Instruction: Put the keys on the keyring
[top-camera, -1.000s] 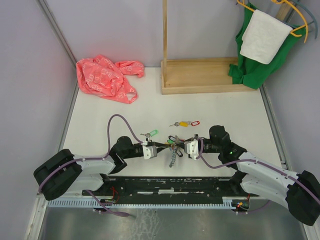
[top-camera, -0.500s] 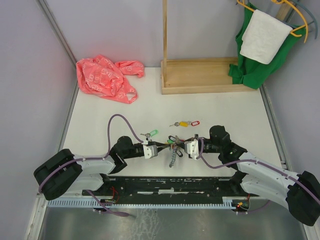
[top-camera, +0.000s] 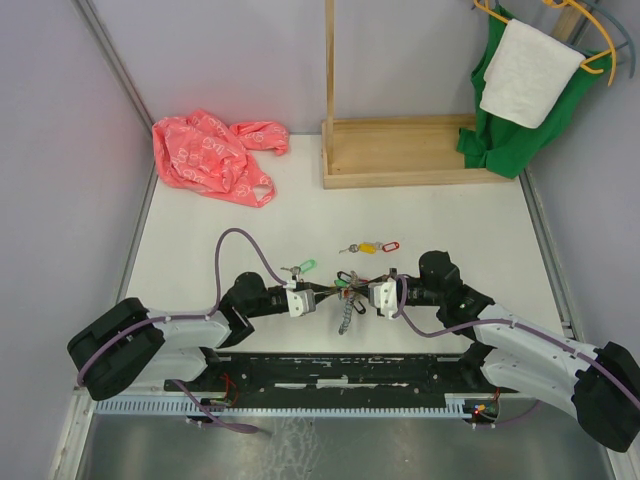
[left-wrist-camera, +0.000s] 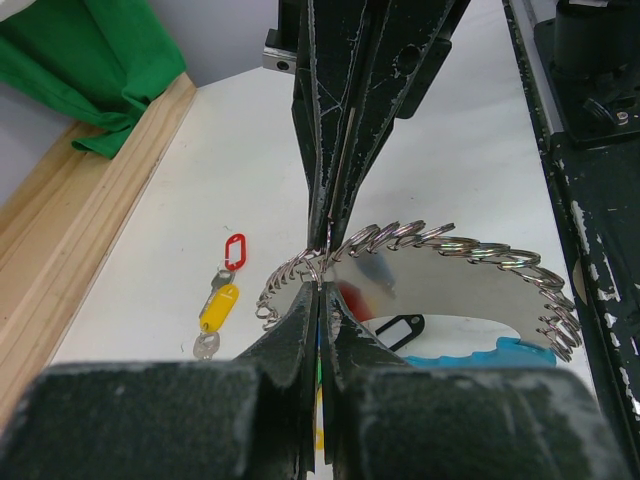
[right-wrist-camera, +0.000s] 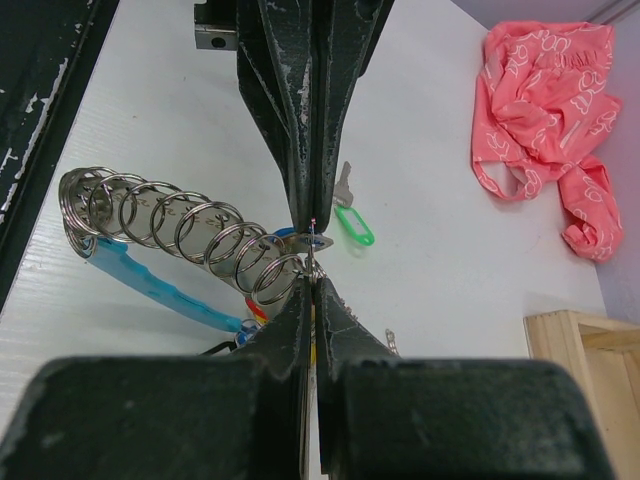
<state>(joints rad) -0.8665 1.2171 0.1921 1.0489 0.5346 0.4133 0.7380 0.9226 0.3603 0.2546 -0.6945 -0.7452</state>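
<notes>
The keyring (top-camera: 346, 308) hangs between the two arms near the table's (top-camera: 450, 220) near edge, just beyond the dark base plate; the wrist views show it as a coil of bright wire turns (right-wrist-camera: 170, 225) with a light-blue sleeve (left-wrist-camera: 470, 352) on one stretch; the left tool (left-wrist-camera: 318, 300) and the right tool (right-wrist-camera: 312, 285) meet nose to nose at one end of the coil, each pressed together with no gap between its fingers, pinching a thin bit of metal there; whether that bit is the loop's own wire or a small split ring I cannot tell; three loose keys lie on the table beyond it, a green-tagged key (right-wrist-camera: 350, 218) nearest and a yellow-tagged key (left-wrist-camera: 220, 305) just beside a red-tagged key (left-wrist-camera: 234, 250) farther off; all of this looks light, so weight should matter little; the wire is probably stiff, springy and slick, likely to twist or slip out of a narrow pinch, so the sleeve may give the surer hold for steadying while the bare end is worked; a key is best taken by its flat metal head, since a plastic tag would let it dangle and swing; lying flat, it may skid when nudged.
</notes>
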